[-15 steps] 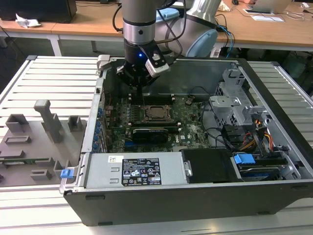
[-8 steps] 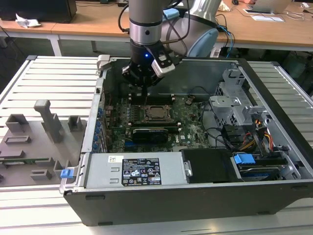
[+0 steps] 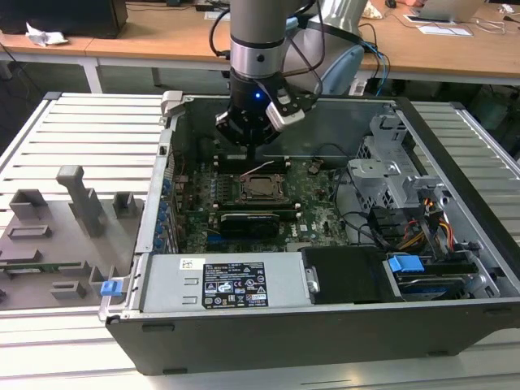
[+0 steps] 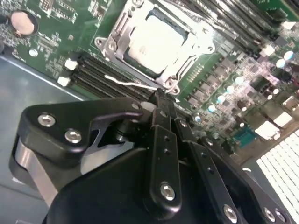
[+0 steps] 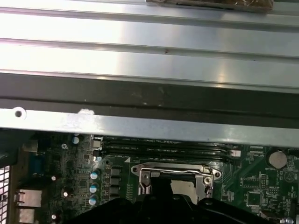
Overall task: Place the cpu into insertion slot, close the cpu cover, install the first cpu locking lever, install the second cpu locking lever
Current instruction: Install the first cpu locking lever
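The open computer case (image 3: 325, 325) lies on the table (image 3: 73, 130). Mid-motherboard (image 3: 317, 203), the cpu (image 4: 156, 42) sits in its socket under the closed cpu cover (image 4: 119, 28). At the cover's twelve o'clock, the jaws (image 4: 160, 100) are shut on nothing, close to a thin locking lever (image 4: 131, 83).

Cpu (image 4: 156, 42): dull silvery metal top, smooth, pale under glare.
Cpu cover (image 4: 119, 28): thin bare metal frame, satin sheen.
Motherboard (image 4: 56, 28): glossy green board.
Gripper (image 4: 161, 105): matt black, bright metal screws.
Computer case (image 3: 325, 333): dark matt metal.
Desks (image 3: 162, 36): smooth wood.
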`<act>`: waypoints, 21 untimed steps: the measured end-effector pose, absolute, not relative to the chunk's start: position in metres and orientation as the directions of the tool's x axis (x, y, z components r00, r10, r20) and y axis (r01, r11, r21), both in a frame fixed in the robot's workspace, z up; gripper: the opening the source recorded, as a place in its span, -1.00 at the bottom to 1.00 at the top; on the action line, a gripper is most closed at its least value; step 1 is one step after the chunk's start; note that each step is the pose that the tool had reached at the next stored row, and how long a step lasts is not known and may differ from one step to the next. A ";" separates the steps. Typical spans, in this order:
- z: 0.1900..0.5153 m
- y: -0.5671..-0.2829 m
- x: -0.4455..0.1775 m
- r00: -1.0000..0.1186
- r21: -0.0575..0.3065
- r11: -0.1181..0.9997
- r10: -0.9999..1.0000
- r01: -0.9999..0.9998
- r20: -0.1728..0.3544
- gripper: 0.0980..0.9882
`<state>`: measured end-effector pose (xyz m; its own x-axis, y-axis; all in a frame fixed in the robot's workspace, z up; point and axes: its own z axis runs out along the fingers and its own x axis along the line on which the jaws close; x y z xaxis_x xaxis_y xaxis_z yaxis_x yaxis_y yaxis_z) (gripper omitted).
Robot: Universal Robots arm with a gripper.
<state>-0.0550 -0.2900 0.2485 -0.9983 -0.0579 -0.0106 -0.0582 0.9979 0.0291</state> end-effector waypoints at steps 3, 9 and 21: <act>0.246 -0.291 -0.054 -0.998 0.064 0.996 -0.057 -0.057 -0.013 -0.98; 0.234 -0.290 -0.045 -0.998 0.062 0.997 -0.055 -0.056 -0.013 -0.98; 0.228 -0.290 -0.043 -0.998 0.062 0.996 -0.069 -0.069 -0.013 -0.98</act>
